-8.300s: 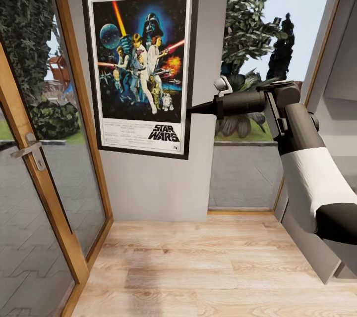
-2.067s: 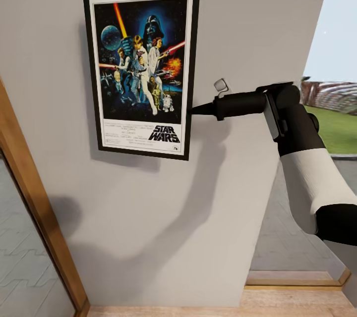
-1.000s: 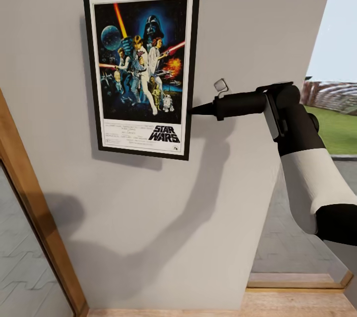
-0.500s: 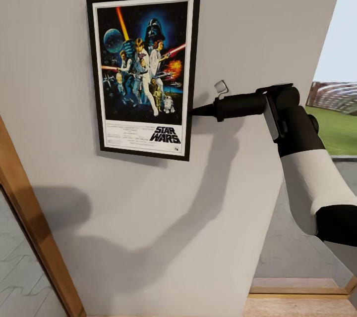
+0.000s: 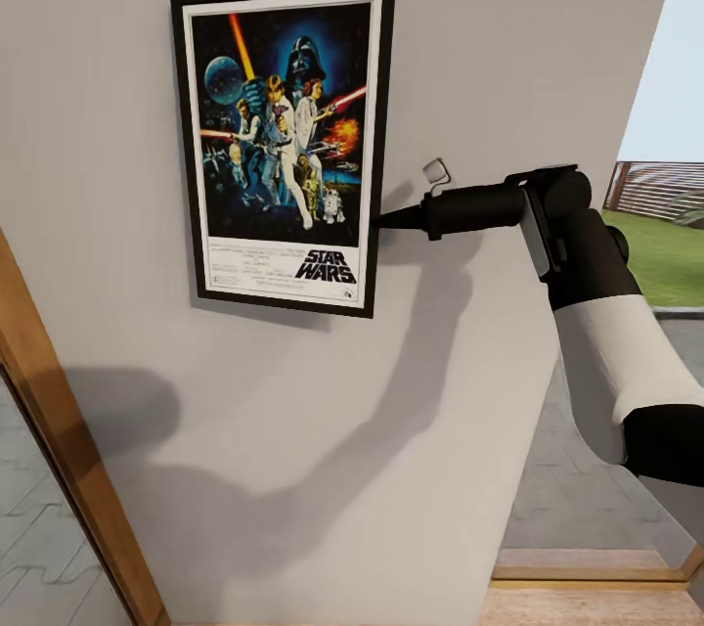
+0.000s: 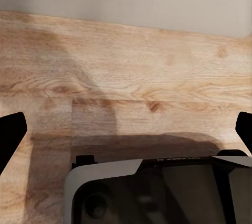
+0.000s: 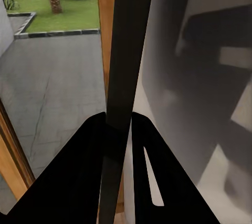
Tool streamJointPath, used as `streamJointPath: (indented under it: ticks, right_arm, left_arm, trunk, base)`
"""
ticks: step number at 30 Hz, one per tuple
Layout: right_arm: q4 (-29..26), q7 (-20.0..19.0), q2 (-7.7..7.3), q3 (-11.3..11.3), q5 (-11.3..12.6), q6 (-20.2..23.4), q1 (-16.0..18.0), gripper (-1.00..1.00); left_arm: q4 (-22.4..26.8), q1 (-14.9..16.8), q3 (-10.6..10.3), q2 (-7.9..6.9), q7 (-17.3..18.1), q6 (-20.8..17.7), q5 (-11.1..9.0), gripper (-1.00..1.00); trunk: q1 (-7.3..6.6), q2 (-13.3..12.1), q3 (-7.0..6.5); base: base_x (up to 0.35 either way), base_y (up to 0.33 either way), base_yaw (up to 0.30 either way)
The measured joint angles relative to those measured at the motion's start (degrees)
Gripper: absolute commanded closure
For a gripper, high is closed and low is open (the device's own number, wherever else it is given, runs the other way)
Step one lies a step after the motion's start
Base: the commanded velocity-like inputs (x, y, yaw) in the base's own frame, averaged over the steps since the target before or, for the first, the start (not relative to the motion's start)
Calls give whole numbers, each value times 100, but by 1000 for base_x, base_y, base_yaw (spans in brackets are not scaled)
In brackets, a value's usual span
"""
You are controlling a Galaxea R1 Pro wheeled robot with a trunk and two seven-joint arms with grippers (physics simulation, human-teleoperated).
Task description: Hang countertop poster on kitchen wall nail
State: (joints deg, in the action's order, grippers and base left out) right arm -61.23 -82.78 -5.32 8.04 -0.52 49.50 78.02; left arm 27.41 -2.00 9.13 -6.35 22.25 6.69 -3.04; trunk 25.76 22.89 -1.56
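The framed Star Wars poster [image 5: 284,142] hangs upright in front of a plain pale grey wall [image 5: 508,39] and casts a narrow shadow close beneath it. My right gripper [image 5: 376,218] is shut on the lower part of its right frame edge, the arm reaching in from the right. In the right wrist view both black fingers [image 7: 84,171] pinch the poster's thin dark edge [image 7: 126,51]. My left gripper [image 6: 126,135] is open over the wooden floor, holding nothing. The nail is hidden, and the countertop is out of view. Whether the poster touches the wall I cannot tell.
A wooden door frame [image 5: 59,469] slants up the left side with glass and paving beyond. Right of the wall, a window [image 5: 655,215] looks onto lawn and a fence. Wooden floor [image 6: 131,66] lies below, with my base [image 6: 157,192] over it.
Over the past seconds the view has closed in on the wall, which now spans most of the picture. The poster shifted slightly within the view a second ago. The right grip is unchanged.
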Motion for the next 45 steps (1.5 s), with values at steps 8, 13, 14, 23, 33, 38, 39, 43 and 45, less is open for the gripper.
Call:
streamJointPath:
  ticks: [8, 13, 14, 23, 33, 38, 39, 43, 45]
  right_arm:
    - [-10, 8, -1, -14, 1, 2, 0, 100]
    - [-11, 9, 0, -18, 1, 2, 0, 100]
    - [-11, 10, 1, -18, 1, 2, 0, 100]
    - [-11, 16, 1, -16, 1, 2, 0, 100]
    - [-16, 4, -1, -3, 4, -50, 0, 100]
    - [-17, -15, -1, -1, 1, -397, -55, 100]
    - [-19, -15, -1, -1, 1, -400, -64, 100]
    - [-30, -17, -1, -1, 2, -409, -83, 100]
    - [-33, -18, 1, -1, 6, -414, -93, 100]
  left_arm:
    - [-27, 0, -5, -65, 16, -1, -7, -100]
    - [-28, 0, -6, -69, 18, -1, -7, -100]
    - [-28, 0, -7, -69, 19, -1, -7, -100]
    - [-29, 0, -3, -70, 19, -1, -8, -100]
    - [-29, 0, -2, -70, 19, 0, -9, -100]
    - [-29, 0, 0, -70, 21, 4, -8, -100]
    - [-29, 0, 0, -70, 21, 3, -8, -100]
    - [-29, 0, 0, -70, 21, 4, -7, -100]
    - [-29, 0, 0, -70, 21, 3, -7, -100]
  trunk:
    - [0, 0, 0]
    - [0, 0, 0]
    - [0, 0, 0]
    - [0, 0, 0]
    - [0, 0, 0]
    - [0, 0, 0]
    - [0, 0, 0]
    - [0, 0, 0]
    - [0, 0, 0]
  base:
    - [0, 0, 0]
    - [0, 0, 0]
    - [0, 0, 0]
    - [0, 0, 0]
    - [0, 0, 0]
    - [0, 0, 0]
    - [0, 0, 0]
    - [0, 0, 0]
    - [0, 0, 0]
